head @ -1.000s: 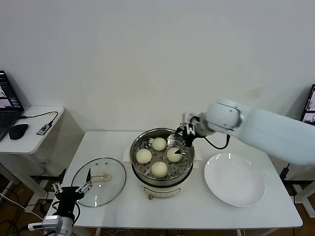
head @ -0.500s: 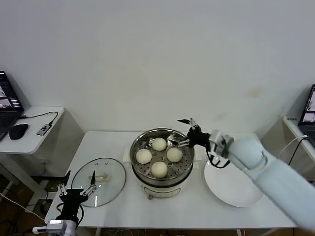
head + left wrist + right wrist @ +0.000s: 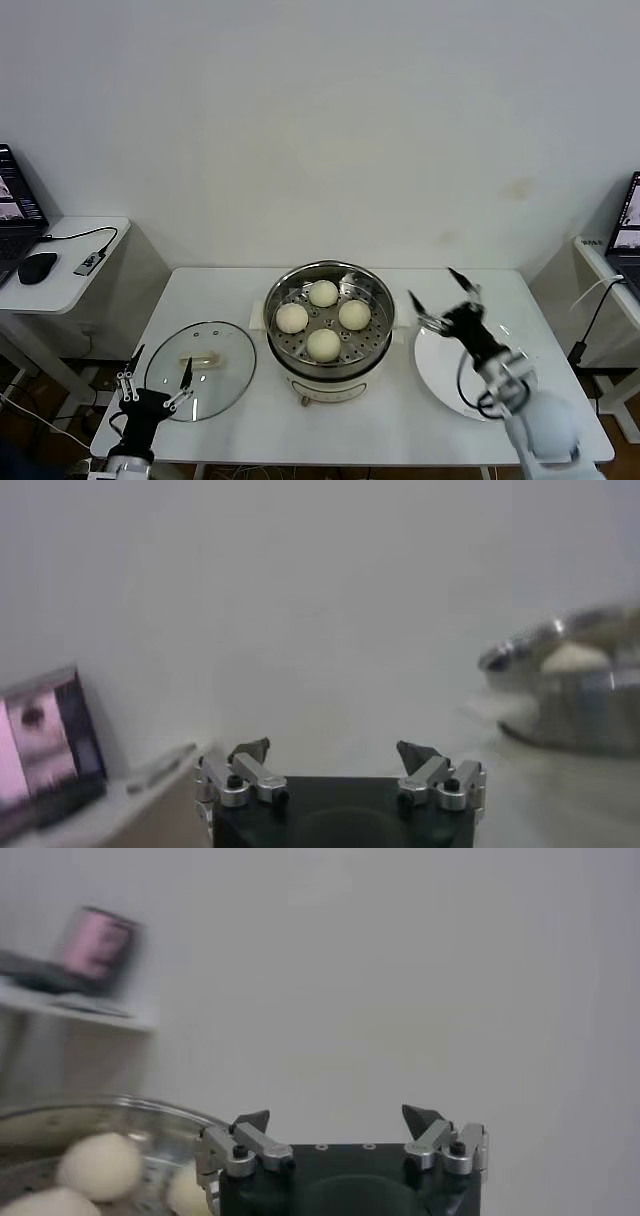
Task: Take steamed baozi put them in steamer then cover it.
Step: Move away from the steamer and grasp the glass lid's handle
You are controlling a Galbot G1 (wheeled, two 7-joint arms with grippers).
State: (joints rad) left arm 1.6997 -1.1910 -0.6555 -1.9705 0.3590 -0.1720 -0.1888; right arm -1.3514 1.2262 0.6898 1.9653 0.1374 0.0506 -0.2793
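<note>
A plain white wall backs a white table (image 3: 230, 410), with a smaller side table (image 3: 60, 290) off to the left carrying a black mouse (image 3: 37, 266) and the edge of a laptop (image 3: 12, 215).

At the table's near left corner the left pincer (image 3: 155, 385) is raised, its fingers spread wide and holding nothing, above the near rim of the cover (image 3: 200, 369). That glass cover lies flat on the table, handle up, beside the steamer (image 3: 329, 325) and not on it.

The steamer sits mid-table, uncovered. All four steamed baozi (image 3: 323, 344) rest on its perforated tray, spaced apart in a diamond.

To the right of it lies a white plate (image 3: 445, 385). Above the plate's left part hangs the right pincer (image 3: 443, 297), fingers wide apart and empty, a little away from the steamer's rim. In the right wrist view it (image 3: 338, 1123) points toward the wall, the buns seemingly just below and aside, though they are blurred.
</note>
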